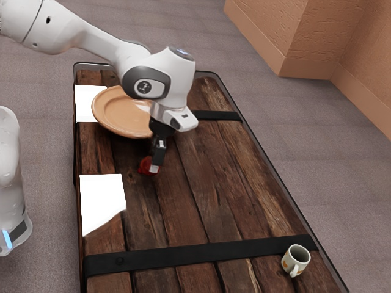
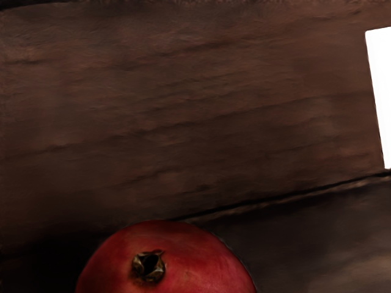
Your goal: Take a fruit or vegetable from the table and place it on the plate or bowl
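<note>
By the table's (image 1: 208, 183) near right corner we see a white mug (image 1: 295, 259). Midway along, toward the left edge, our gripper (image 1: 157, 163) stands low at a red pomegranate (image 1: 145, 166) on the planks; we cannot tell how the jaws stand. Beyond lies the brown plate (image 1: 116, 113).

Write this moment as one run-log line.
pincer: down at round red pomegranate | fruit: not yet on round brown plate | surface: dark wooden table

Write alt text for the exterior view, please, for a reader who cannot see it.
The robot's black gripper is down at a red pomegranate on a dark wooden table, next to an orange plate. A mug stands near one corner.
</note>
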`<act>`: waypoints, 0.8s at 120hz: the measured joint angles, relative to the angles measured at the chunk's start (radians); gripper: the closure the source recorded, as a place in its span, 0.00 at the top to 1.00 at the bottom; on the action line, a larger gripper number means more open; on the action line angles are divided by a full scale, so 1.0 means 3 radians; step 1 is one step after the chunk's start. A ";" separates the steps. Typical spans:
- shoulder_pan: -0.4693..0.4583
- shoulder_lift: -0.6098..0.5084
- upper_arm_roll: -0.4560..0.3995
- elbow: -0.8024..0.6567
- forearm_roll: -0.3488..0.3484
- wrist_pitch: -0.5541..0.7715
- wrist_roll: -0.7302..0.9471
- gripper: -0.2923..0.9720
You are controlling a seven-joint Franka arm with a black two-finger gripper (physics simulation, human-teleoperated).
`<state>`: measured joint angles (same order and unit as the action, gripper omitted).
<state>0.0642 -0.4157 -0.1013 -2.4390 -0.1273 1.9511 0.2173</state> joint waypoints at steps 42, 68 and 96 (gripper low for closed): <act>0.0006 0.0124 0.0010 -0.0117 -0.0001 0.0257 -0.0112 0.76; 0.0010 0.0143 0.0015 -0.0169 0.0009 0.0303 -0.0155 0.62; 0.0015 0.0166 0.0021 -0.0143 0.0046 0.0305 -0.0203 0.49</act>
<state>0.0686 -0.3658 -0.0949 -2.4820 -0.1135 2.0425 0.1564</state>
